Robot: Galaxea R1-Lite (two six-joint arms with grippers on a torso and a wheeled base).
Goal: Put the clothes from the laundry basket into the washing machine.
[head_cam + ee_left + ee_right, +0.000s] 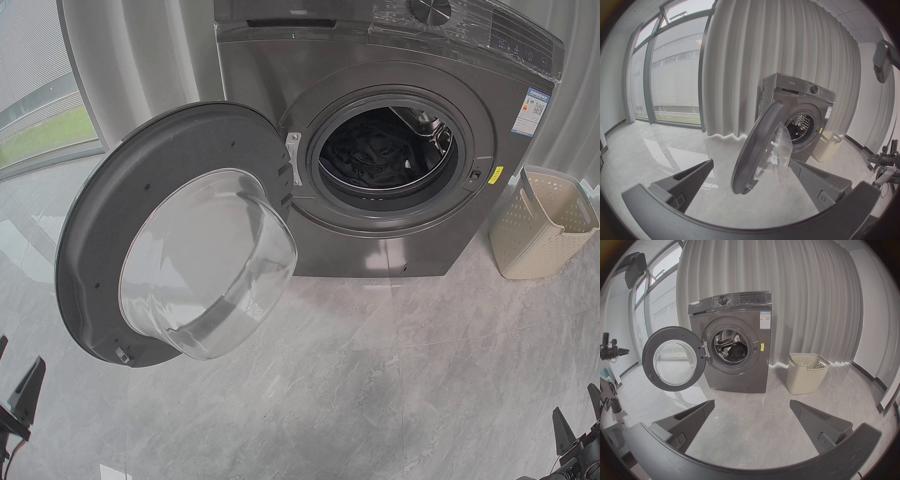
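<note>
Nearest, the left hand (750, 164) and right hand (751, 402) hang low over the floor (375, 387), both with fingers spread and holding nothing. Ahead, the washer (375, 256) has its door (169, 231) swung wide to the left. Dark clothes (375, 150) lie in the drum. The basket (540, 231) stands just beside the washer, to the right. What shows of its inside looks bare, but its bottom is hidden. Loading seems done or nearly so, with at most 1 check of the basket left.

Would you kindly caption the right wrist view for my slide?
Washing machine with door open and dark clothes inside, beige laundry basket beside it.
</note>
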